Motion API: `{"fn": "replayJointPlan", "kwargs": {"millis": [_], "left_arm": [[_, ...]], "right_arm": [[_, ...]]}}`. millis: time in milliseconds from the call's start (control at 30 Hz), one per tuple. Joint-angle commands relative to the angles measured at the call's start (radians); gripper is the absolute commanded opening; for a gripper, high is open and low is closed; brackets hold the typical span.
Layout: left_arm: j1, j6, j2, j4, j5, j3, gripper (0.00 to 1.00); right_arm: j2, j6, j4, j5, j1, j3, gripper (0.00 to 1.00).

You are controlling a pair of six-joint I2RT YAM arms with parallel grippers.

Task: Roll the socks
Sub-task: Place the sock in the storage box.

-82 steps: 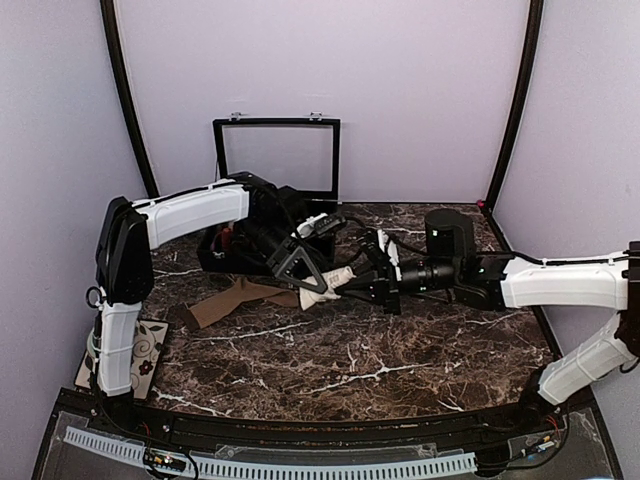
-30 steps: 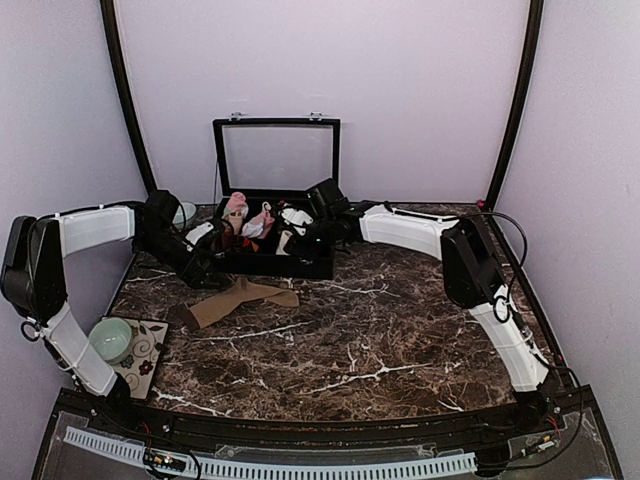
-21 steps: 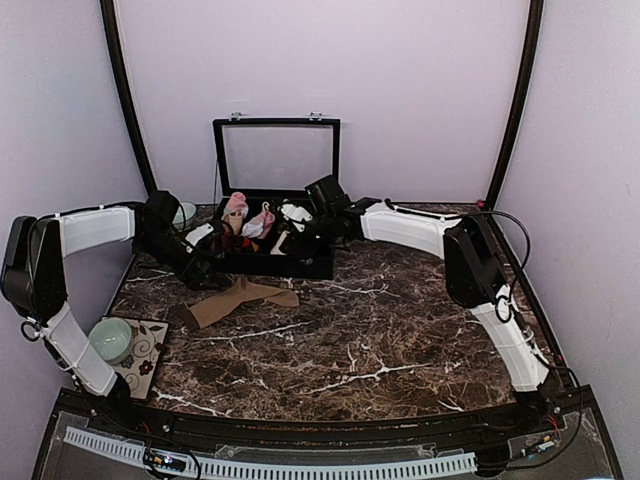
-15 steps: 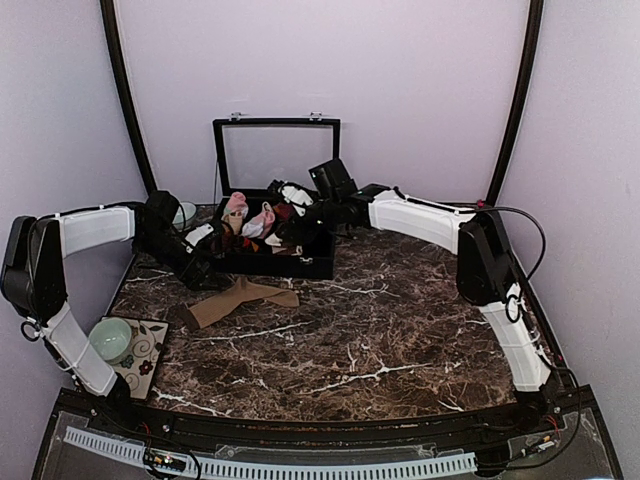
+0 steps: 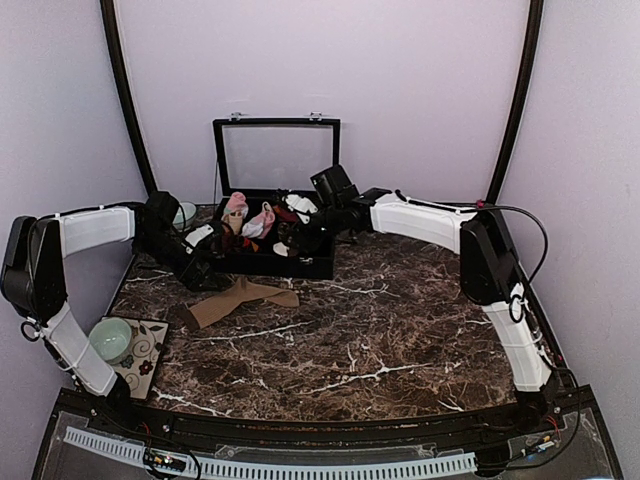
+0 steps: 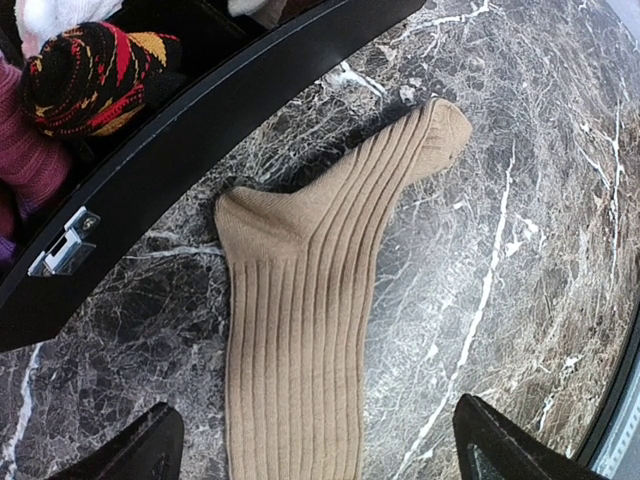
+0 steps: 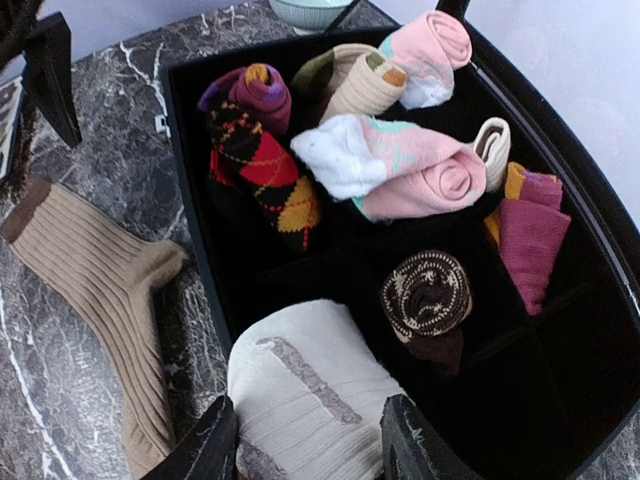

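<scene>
The left pincer hangs with its fingers spread wide over the tan sock. This sock lies flat and unrolled on the table, left of the middle. Its heel is just beside the front wall of the black box.

The box stands at the back edge with its lid upright. The right pincer is over the front of the box, pinching the cream sock roll, with a finger against each side of it.

The compartments hold a pink-and-white bundle, a red argyle bundle, a brown spiral roll and a magenta bundle. A green bowl sits on a patterned mat by the left edge.
</scene>
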Motion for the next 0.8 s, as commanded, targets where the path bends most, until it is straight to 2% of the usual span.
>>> {"fn": "replayJointPlan", "kwargs": {"millis": [0, 133, 267, 433, 600, 767], "left_arm": [[0.007, 0.009, -0.032, -0.024, 0.030, 0.001, 0.96], [0.005, -0.026, -0.026, 0.002, 0.117, 0.059, 0.96], [-0.025, -0.059, 0.046, 0.037, 0.177, 0.183, 0.87], [-0.111, -0.037, 0.185, 0.078, 0.149, 0.344, 0.84], [-0.152, -0.063, 0.332, 0.123, 0.148, 0.487, 0.83], [-0.171, -0.100, 0.450, 0.157, 0.144, 0.567, 0.82]], "right_arm": [[0.059, -0.011, -0.002, 0.039, 0.002, 0.006, 0.49], [0.095, 0.001, -0.012, 0.021, 0.008, 0.021, 0.49], [0.069, 0.018, 0.057, -0.002, 0.017, -0.053, 0.49], [0.054, 0.050, 0.132, -0.025, 0.015, -0.107, 0.48], [0.057, 0.055, 0.158, -0.050, 0.005, -0.108, 0.43], [0.006, 0.068, 0.267, -0.131, -0.015, -0.205, 0.47]]}}
